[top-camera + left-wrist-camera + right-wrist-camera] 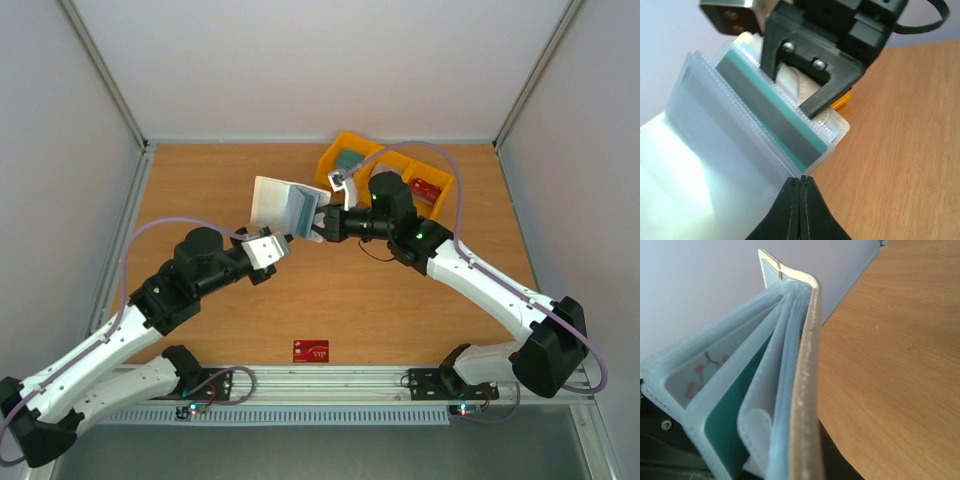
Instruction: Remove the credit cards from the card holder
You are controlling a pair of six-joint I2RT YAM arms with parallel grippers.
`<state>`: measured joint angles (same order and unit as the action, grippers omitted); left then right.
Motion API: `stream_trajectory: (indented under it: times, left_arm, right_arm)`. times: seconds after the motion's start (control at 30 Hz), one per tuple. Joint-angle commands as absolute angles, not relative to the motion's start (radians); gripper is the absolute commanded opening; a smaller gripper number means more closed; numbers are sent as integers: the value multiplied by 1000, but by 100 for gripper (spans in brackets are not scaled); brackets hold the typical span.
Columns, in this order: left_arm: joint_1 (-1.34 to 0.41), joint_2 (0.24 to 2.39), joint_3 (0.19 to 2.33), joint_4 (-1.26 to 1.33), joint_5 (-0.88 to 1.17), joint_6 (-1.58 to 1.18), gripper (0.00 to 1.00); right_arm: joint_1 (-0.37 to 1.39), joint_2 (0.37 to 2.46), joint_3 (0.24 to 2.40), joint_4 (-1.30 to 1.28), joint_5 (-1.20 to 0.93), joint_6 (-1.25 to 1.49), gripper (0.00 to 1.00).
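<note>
Overall: the card holder (283,203) hangs in the air above the tabletop (380,300), between the two arms, fanned open, with cards in its clear sleeves.
Right gripper (320,225): clamped on the cream cover from the robot's right, carrying the holder.
Left gripper (800,182): jaws pressed together right at the near lower edge of a clear sleeve. I cannot tell whether they nip plastic, a card edge or nothing.
Direction: from the left gripper the holder lies straight ahead and upward, at the very tips. The left arm is the one placed to pull.
Long axis: the teal card (780,122) sits in an outer sleeve. Its long axis runs diagonally from the left gripper's tips past the right gripper's fingers, one short end nearest those tips.
Pointing: seen from above, the leaves spread toward the far left, away from the right gripper. The spine is at the end far from the right wrist camera.
Other cards: a pale blossom card (696,379) shows in a further sleeve; a red card (311,350) lies flat on the tabletop near its front edge, well apart.
Next move, judged: a draw along that long axis, back toward the left arm. Which sleeve edge is open is not visible.
</note>
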<state>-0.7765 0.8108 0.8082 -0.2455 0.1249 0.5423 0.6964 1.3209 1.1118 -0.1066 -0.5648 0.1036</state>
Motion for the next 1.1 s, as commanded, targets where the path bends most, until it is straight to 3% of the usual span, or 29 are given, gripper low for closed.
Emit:
stream_trajectory:
  times: [0.0,0.27,0.6,0.87,0.97,1.07]
  left_arm:
    - [-719,789,834,-225,58,400,0]
    - [-684,764,825,-219,66,344,0]
    - [-683,780,829,-184,147,410,38]
    - [-682,738,894,-154,176,523,39]
    - [-682,716,909,-128,286,530,42]
    - [-684,721,914,-83,487,437,39]
  right_arm:
    - [688,1287,1138,-56,-667,102,1]
    - [689,1282,1131,-38,-695,96,1]
    - [689,1299,1143,-28,-718,105,1]
    - [689,1301,1151,-78,-658,85,1]
    - [688,1312,1179,-160,-576,71,1]
    - [688,1328,1191,-174,-563,66,1]
